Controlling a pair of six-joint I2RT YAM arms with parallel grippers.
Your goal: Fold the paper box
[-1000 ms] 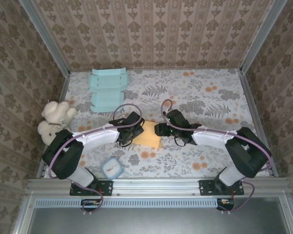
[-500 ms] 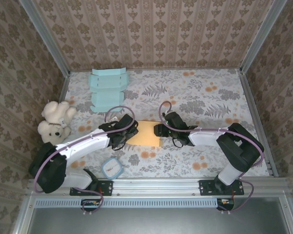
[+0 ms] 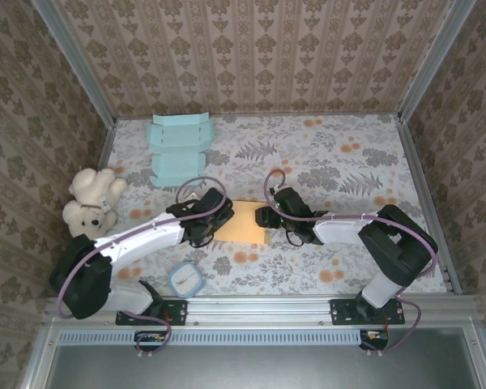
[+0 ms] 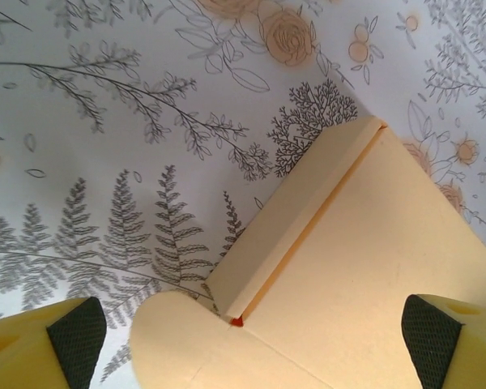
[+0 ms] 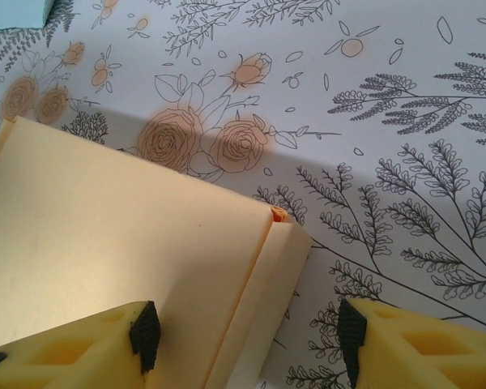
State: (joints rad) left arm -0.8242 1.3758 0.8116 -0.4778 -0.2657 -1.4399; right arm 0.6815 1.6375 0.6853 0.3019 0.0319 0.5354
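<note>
Top external view: two robot arms meet over one yellow paper box (image 3: 243, 223) lying flat at the middle of a floral-print tabletop (image 3: 324, 162). The left hand (image 3: 215, 219) is at the box's left edge and the right hand (image 3: 264, 215) at its right edge. A second flat sheet, a teal box blank (image 3: 180, 150), lies unfolded at the back left, well apart from both arms. Cream plush bears (image 3: 91, 203) sit against the left wall; whether one or two cannot be told. One small blue-rimmed square object (image 3: 185, 279) rests near the front rail.

Left wrist view: the left hand (image 4: 255, 336) stands wide apart. One dark pad (image 4: 77, 336) is over the bare tabletop and the other is over the yellow paper box (image 4: 373, 243), with a box corner and a folded side flap (image 4: 296, 215) between them. Nothing is gripped.

Right wrist view: the right hand (image 5: 249, 334) is partly spread, straddling the box's folded edge strip (image 5: 267, 284). One pad (image 5: 146, 336) is over the yellow panel. The other is over the tabletop, clear of the cardboard, so nothing is pinched.
</note>
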